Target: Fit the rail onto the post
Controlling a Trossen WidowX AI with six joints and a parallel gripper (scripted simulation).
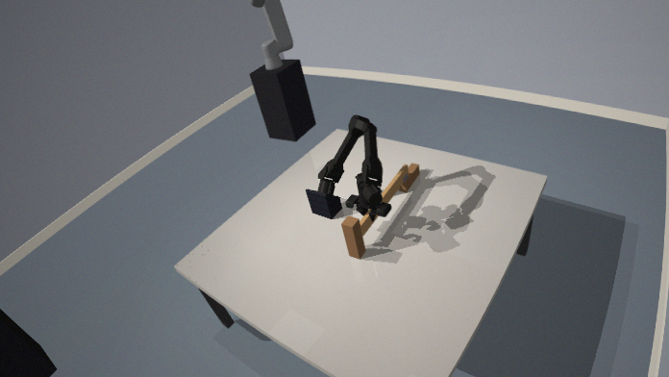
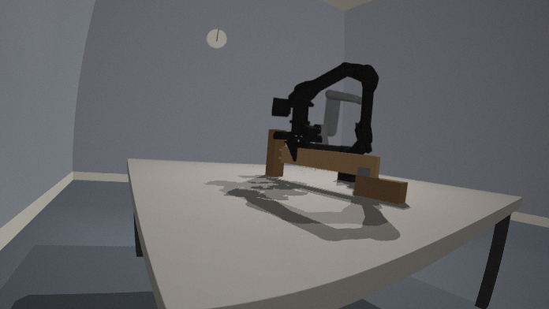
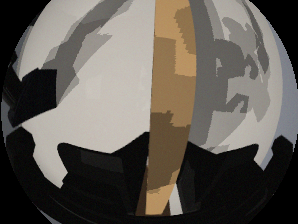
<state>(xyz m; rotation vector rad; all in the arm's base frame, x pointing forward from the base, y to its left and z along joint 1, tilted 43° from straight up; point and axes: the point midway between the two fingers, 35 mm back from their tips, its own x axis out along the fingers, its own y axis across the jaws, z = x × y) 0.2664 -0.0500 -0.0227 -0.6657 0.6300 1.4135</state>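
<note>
The long wooden rail (image 1: 391,188) (image 2: 335,159) (image 3: 169,96) is held off the table. Its far end sits in the grey bracket (image 2: 364,172) on the low footboard block (image 1: 411,174) (image 2: 382,190). Its near end is raised to the short upright post (image 1: 354,237) (image 2: 274,154). A narrow gap shows there, with the two pegs (image 2: 281,153) bridging it. My gripper (image 1: 371,212) (image 2: 293,151) (image 3: 158,136) is shut on the rail close to its near end, gripping it from above. In the wrist view the rail runs straight away between the fingers. The holes are hidden.
The arm's dark base block (image 1: 324,202) stands on the white table (image 1: 288,289) (image 2: 197,217) left of the rail. A grey arm on a black pedestal (image 1: 284,98) stands beyond the table's far corner. Table edges lie well away from the parts.
</note>
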